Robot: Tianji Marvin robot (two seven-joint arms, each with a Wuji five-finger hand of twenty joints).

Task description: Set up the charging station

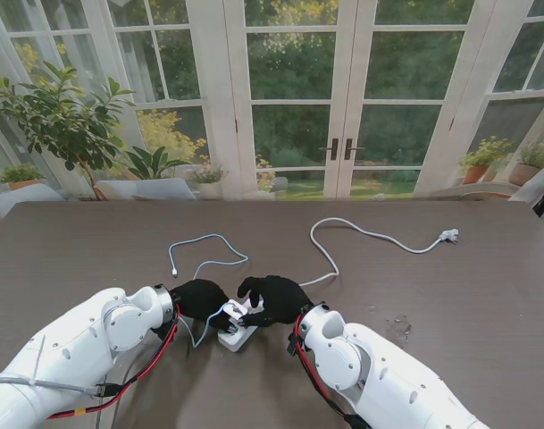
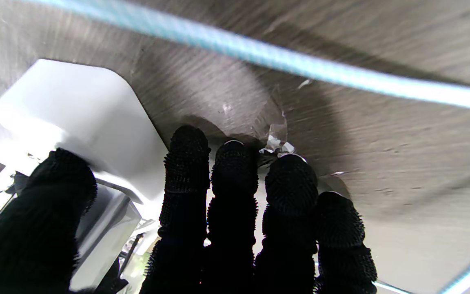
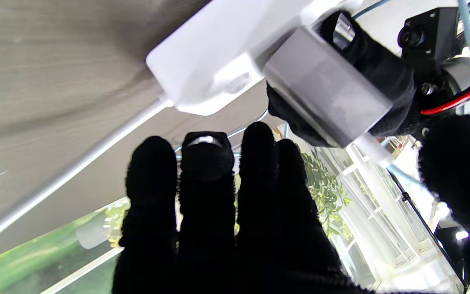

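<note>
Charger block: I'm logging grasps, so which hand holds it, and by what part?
The left hand pinches the grey charger block by its sides at the white power strip; the same hand rests on that strip.

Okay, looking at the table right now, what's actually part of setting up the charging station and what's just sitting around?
Part of the job:
- white power strip, between both hands
- grey charger block, held by the left hand at the strip
- light blue charging cable
- strip's white cord and plug
- left hand, resting on the strip

Lying about:
- small crumbs or debris on the table
- potted plants by the window
</note>
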